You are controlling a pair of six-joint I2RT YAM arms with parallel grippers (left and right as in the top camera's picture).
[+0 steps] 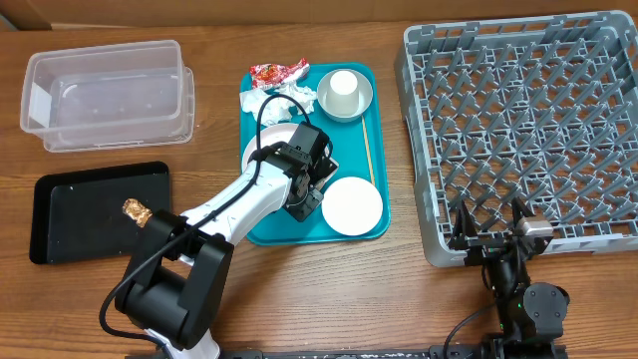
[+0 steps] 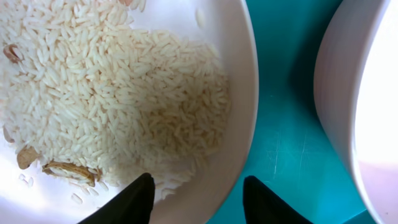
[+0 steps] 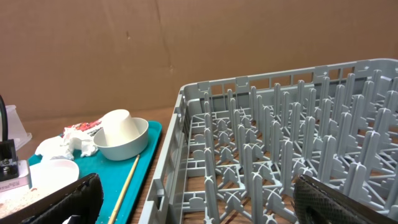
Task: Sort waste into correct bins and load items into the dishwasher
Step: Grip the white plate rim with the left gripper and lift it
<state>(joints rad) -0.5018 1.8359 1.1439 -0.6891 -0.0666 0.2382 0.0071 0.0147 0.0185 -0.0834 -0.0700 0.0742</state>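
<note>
Item: rice-laden plate (image 2: pixel 239 74); judged stiff, spill-prone
Hold: rim, 5 o'clock overhead
Left gripper (image 2: pixel 196 196): half-wide astride rim
Right gripper (image 1: pixel 490 227): wide; empty

No text, brand, number or sign could be read in any view. The crinkled red-and-white wrapper (image 1: pixel 277 72), at upper middle of the overhead frame, carried print too small to make out. The pale sticker (image 1: pixel 38 101) on the clear tub (image 1: pixel 108 92), at upper left, showed no legible marks.

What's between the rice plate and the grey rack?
A thin wooden stick on the teal plastic tray, then bare wooden table before the square grey plastic rack; the overhead view shows it.
</note>
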